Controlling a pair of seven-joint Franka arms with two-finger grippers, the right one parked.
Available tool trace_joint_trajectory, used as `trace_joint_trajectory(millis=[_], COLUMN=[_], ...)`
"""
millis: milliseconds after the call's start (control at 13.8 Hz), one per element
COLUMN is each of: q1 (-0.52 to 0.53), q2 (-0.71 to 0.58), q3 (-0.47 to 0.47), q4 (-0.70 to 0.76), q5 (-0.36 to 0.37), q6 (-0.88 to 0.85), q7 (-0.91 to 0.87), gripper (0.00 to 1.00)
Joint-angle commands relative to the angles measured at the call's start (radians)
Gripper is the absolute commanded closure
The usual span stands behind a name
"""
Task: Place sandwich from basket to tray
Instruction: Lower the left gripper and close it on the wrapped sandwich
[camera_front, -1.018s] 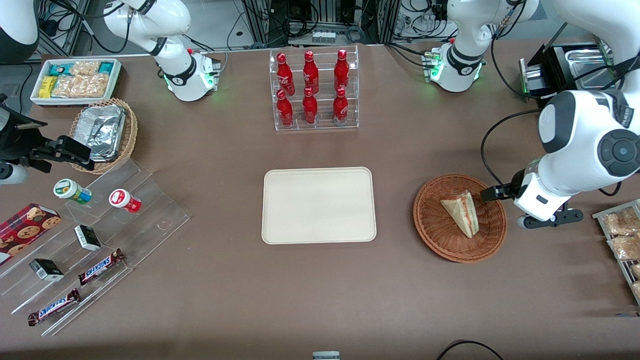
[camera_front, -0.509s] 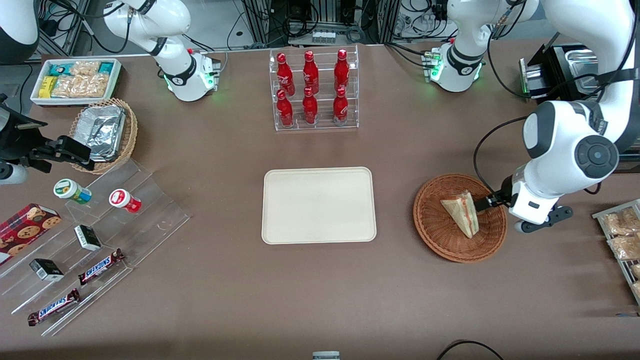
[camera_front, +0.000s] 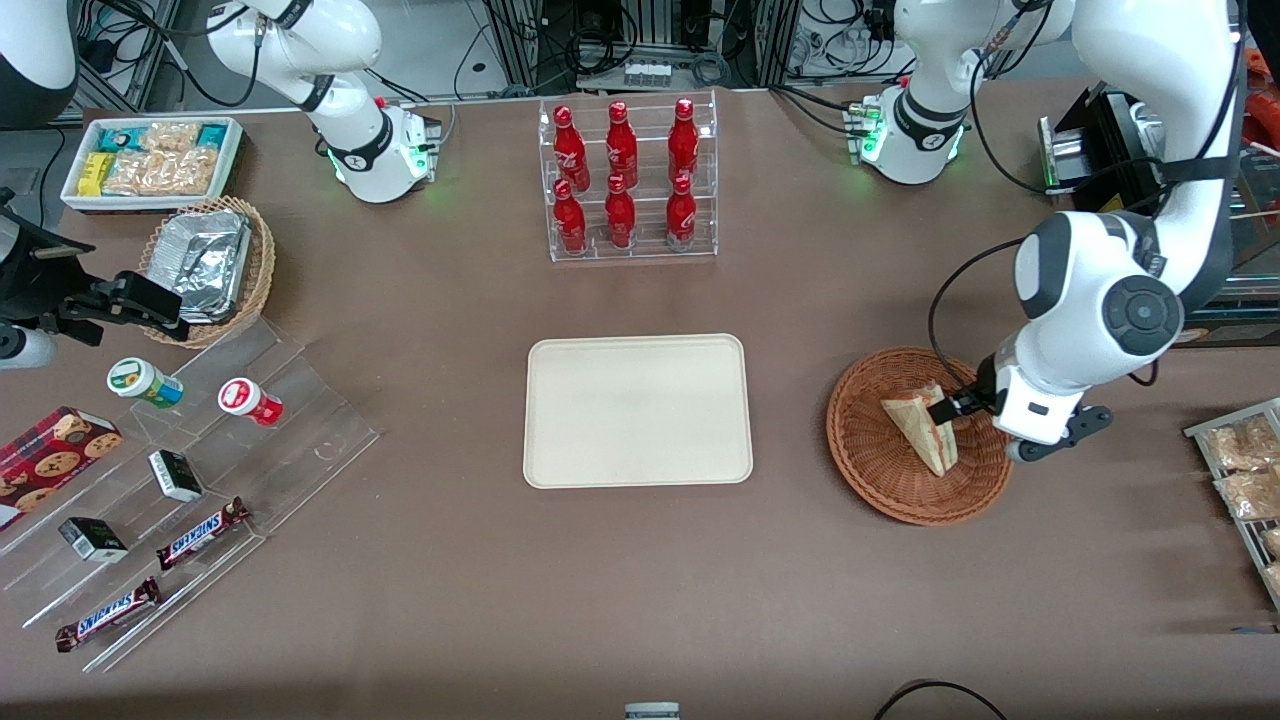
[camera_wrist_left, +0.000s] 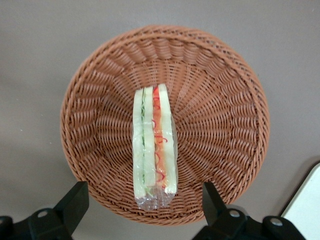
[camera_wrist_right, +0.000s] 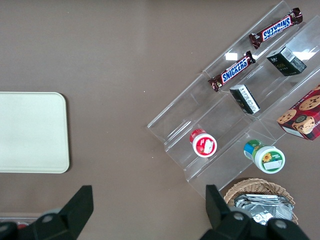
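The sandwich (camera_front: 921, 431), a plastic-wrapped wedge of white bread with red and green filling, lies in the reddish-brown wicker basket (camera_front: 880, 482). My gripper (camera_front: 948, 409) hangs open high above the basket's rim toward the working arm's end. In the left wrist view the sandwich (camera_wrist_left: 155, 145) runs lengthwise between the spread black fingers (camera_wrist_left: 74, 201), and the gripper (camera_wrist_left: 144, 204) touches nothing. The basket (camera_wrist_left: 220, 125) fills that view. The cream-white tray (camera_front: 637, 410) sits bare beside the basket, toward the table's middle.
A clear rack of red bottles (camera_front: 627, 180) stands farther from the camera than the tray. A rack of snack packets (camera_front: 1240, 480) sits toward the working arm's end. An acrylic step stand (camera_front: 180, 480) with snacks and a tan basket (camera_front: 262, 262) of foil containers lie toward the parked arm's end.
My arm has swung toward the basket. The open gripper moved from outside the basket's rim to above the basket. The sandwich has not moved.
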Motion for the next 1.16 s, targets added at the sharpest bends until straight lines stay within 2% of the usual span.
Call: trace_joint_trajectory(millis=[0, 436, 1018, 1091], q1=[-0.007, -0.007, -0.007, -0.009], q2=[0.014, 0.066, 0.103, 0.105], q3=[-0.004, -0.010, -0.010, -0.010], q4=[-0.012, -0.018, -0.079, -0.079], q5=[0.012, 0.016, 0.016, 0.016], q6=[0.021, 0.025, 0.143, 0.143], q7=[-0.023, -0.025, -0.066, -0.068], gripper=[0.00, 0.00, 0.00, 0.04])
